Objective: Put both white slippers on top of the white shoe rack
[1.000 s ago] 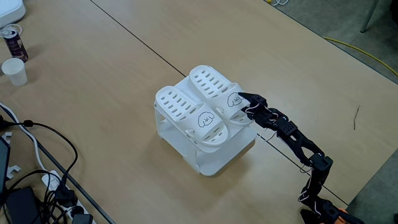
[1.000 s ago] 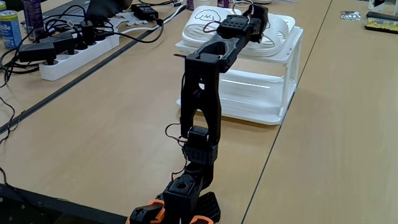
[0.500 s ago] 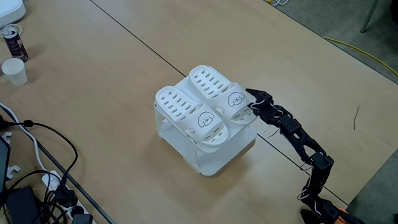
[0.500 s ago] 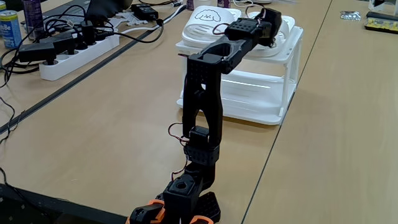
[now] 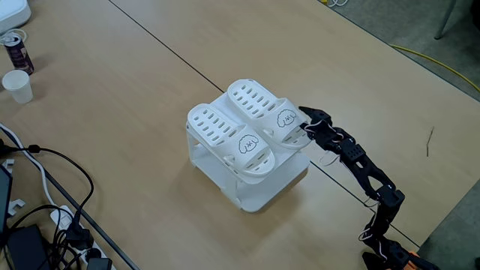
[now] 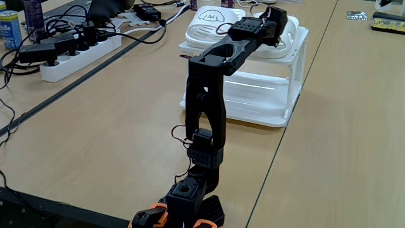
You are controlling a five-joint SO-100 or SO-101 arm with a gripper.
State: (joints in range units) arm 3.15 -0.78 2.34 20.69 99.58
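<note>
End effector [image 5: 304, 114] sits just off the rack's [image 5: 259, 196] right-hand corner in a fixed view, right beside the toe of the nearer slipper [image 5: 266, 112], holding nothing; can't tell if jaws are apart or closed. Both slippers, incl. the other slipper [image 5: 229, 139], lie side by side on the rack top, long axes parallel, running up-left to down-right in that view, so task looks done. Open desk [image 5: 150, 97] all round the rack w/ plenty of room to pull back toward the arm base; cables [image 5: 45, 187], cup [image 5: 16, 85] & can [image 5: 15, 49] well apart at left.
</note>
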